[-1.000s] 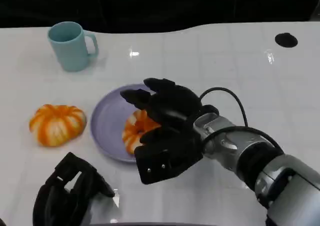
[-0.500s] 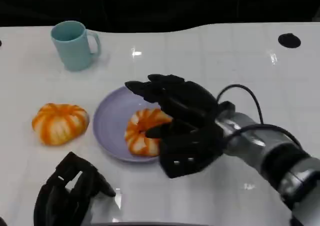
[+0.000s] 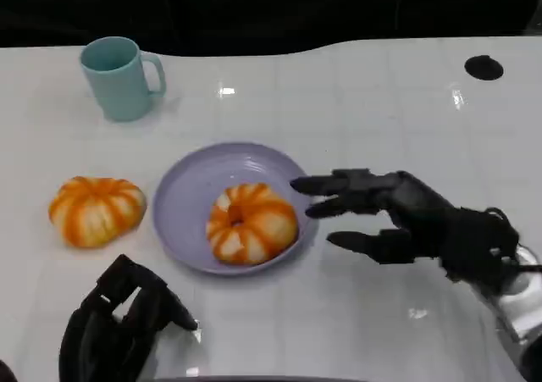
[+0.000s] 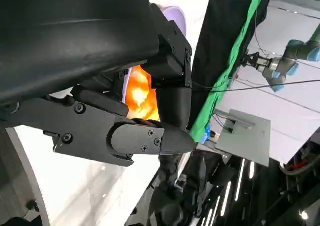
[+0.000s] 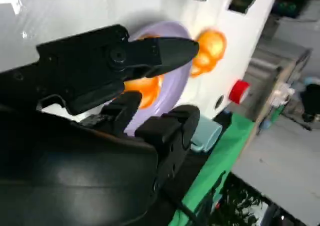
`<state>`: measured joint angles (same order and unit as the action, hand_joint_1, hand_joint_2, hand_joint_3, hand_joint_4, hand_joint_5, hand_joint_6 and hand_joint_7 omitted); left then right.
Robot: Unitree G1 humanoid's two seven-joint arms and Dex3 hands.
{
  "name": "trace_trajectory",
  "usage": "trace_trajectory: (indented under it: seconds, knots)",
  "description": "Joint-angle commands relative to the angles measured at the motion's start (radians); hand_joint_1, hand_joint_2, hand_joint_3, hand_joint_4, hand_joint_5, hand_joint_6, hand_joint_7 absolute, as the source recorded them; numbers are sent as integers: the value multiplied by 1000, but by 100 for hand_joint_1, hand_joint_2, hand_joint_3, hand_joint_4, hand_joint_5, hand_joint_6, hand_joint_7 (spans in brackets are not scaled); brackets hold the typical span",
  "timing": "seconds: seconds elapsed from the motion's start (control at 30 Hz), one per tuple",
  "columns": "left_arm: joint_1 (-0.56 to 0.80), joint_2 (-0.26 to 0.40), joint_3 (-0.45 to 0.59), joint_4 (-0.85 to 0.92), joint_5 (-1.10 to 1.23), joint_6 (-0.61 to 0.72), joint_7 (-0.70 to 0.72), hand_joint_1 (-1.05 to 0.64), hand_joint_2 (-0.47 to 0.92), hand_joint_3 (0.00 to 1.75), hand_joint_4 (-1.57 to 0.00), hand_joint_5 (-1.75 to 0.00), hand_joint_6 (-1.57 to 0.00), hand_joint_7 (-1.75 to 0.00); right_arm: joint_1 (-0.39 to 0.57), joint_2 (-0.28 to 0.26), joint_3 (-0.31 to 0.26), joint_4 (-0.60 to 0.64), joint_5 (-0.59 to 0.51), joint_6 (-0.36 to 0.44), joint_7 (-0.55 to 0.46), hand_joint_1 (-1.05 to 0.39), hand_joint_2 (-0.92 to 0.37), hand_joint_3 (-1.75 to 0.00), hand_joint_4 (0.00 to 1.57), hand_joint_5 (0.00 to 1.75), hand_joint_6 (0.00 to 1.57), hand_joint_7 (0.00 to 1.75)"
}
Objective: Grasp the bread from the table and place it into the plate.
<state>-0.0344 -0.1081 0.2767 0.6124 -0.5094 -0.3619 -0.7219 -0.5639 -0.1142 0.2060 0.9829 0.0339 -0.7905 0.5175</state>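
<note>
An orange-and-white striped bread (image 3: 251,223) lies in the purple plate (image 3: 182,204) at the table's middle. A second similar bread (image 3: 96,210) sits on the table left of the plate. My right hand (image 3: 406,217) hovers just right of the plate, fingers spread and pointing at the bread, holding nothing. My left hand (image 3: 118,327) rests at the near left edge with its fingers curled in on nothing. The right wrist view shows the bread (image 5: 147,88) in the plate (image 5: 175,80) beyond the fingers. The left wrist view catches an orange bread (image 4: 140,93) behind the fingers.
A teal mug (image 3: 121,77) stands at the back left. A small black round spot (image 3: 484,67) marks the table's far right. White tabletop stretches behind and to the right of the plate.
My right hand has let go of the bread, which now lies uncovered in the plate, and has drawn back to the right. The left hand has stayed put.
</note>
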Motion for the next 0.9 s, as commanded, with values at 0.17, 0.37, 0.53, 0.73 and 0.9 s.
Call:
trace_trajectory:
  seconds: [0.17,0.37,0.53,0.73,0.9]
  knots:
    - [6,19,4,-7,6,-1,6,-57,92,25,-63,-175,-53,-149,190,-3,-157,-169,273,149,289,-52,-92,-34,47,148,57,109]
    - [12,25,4,-16,8,9,12,-57,92,24,-62,-175,-51,-150,305,9,-211,-284,346,274,333,-57,-92,-39,43,174,47,150]
    - [4,26,8,-3,2,2,-1,-57,92,23,-62,-175,-50,-150,395,11,-234,-420,377,453,289,-54,-92,-38,50,175,45,158]
    - [5,27,6,-10,9,-1,10,-58,92,23,-62,-175,-50,-150,444,25,-270,-495,424,603,288,-53,-92,-36,63,175,41,174]
    - [-2,29,11,2,-1,1,-3,-57,92,23,-62,-175,-50,-151,469,32,-288,-532,431,693,267,-53,-92,-39,66,175,42,175]
